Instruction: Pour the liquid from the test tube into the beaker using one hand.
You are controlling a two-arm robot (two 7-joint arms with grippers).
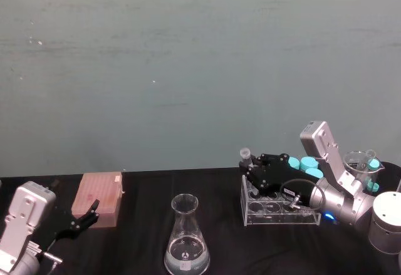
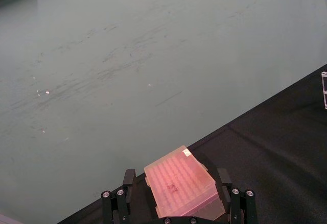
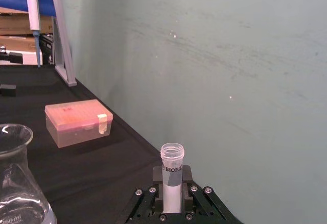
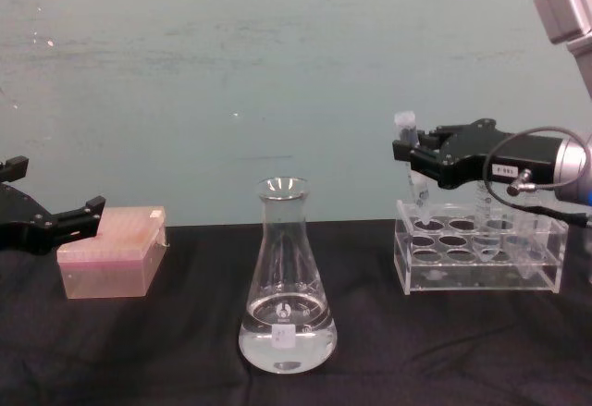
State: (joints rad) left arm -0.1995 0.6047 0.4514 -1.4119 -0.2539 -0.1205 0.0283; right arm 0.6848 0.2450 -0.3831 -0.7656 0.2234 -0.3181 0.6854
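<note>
Right tool (image 4: 413,158) clamped on the test tube (image 4: 404,129), to the right of the flask (image 4: 287,286) and well apart from it
The tube looks light, stiff and slick, thin plastic that needs only a gentle squeeze, so a hold just under the rim suits it; its long axis stands upright, mouth up, tapered tip down. The left tool (image 4: 55,221), fingers spread, idles far left of the flask

The beaker (image 4: 287,286) stands at the middle of the desk (image 4: 462,360), near its front edge. The tube rack (image 4: 481,260) sits farther back toward the right edge, the box (image 4: 111,256) toward the left edge. The right gripper (image 4: 412,158) holds the test tube (image 4: 405,129) upright over the rack's left end.
</note>
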